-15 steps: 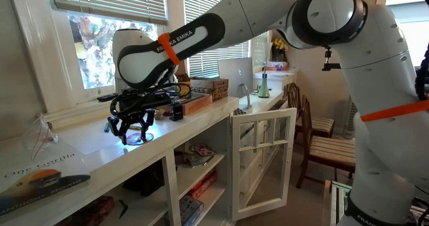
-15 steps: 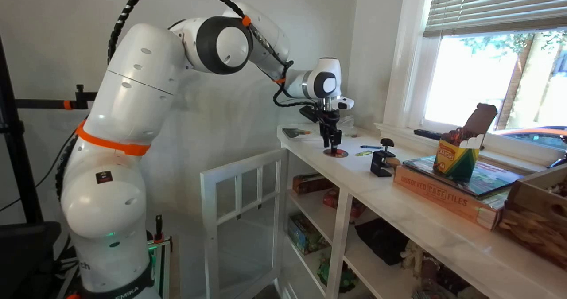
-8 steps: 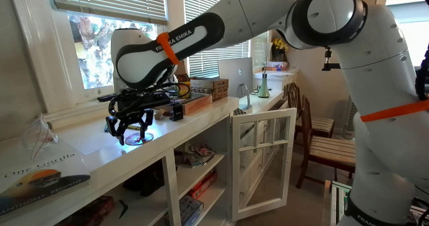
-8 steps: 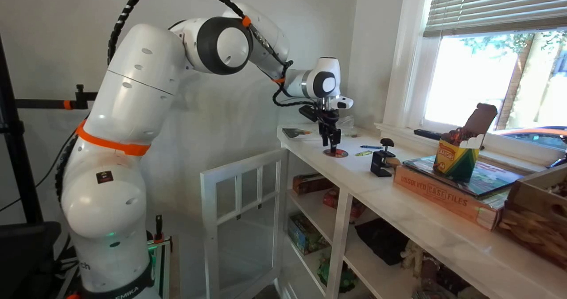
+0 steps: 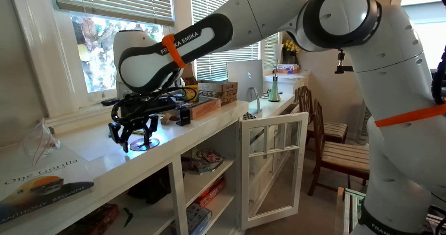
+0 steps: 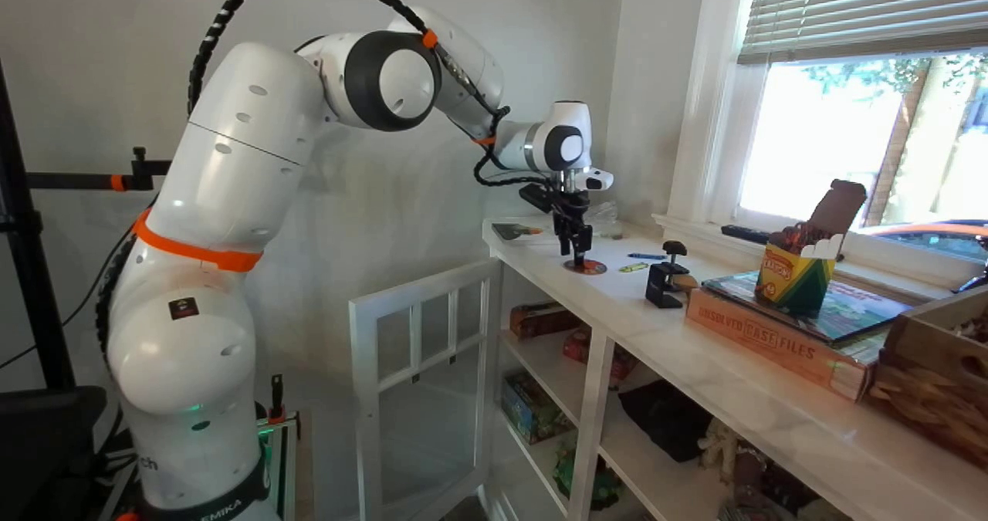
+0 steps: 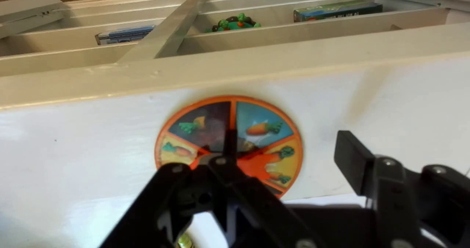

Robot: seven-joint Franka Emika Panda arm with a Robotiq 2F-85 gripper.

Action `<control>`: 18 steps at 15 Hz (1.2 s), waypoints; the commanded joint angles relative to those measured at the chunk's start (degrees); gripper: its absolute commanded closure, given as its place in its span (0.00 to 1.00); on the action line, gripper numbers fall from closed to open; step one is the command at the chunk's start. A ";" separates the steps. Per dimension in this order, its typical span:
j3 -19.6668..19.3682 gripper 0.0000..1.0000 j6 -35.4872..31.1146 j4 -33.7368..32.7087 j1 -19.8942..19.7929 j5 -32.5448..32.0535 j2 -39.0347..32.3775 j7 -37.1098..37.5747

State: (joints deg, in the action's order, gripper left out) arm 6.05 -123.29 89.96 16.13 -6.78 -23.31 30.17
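Gripper [image 5: 135, 147] shifted, disc [image 7: 259, 136] unmoved

I've edged sideways over the disc, which lies flat on the counter [image 7: 91, 141]: one finger [image 7: 230, 144] over its middle, the other beyond its rim. They stand apart, holding nothing; I judge the disc ungripped.

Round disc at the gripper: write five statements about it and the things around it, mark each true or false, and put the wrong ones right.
1. The round disc lies flat on the white countertop. True.
2. The disc is plain, without pictures. False: carrots are printed in its coloured sectors.
3. The gripper points down at the disc, jaws apart. True.
4. Every cabinet door in view is shut. False: a glazed door stands open.
5. A blue crayon and a yellow crayon lie on the countertop. True.
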 commanded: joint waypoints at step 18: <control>-0.63 0.28 2.89 -5.38 1.94 -0.01 -3.52 -1.38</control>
State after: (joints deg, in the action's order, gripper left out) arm 6.01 -122.63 87.21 17.34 -6.84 -25.16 29.53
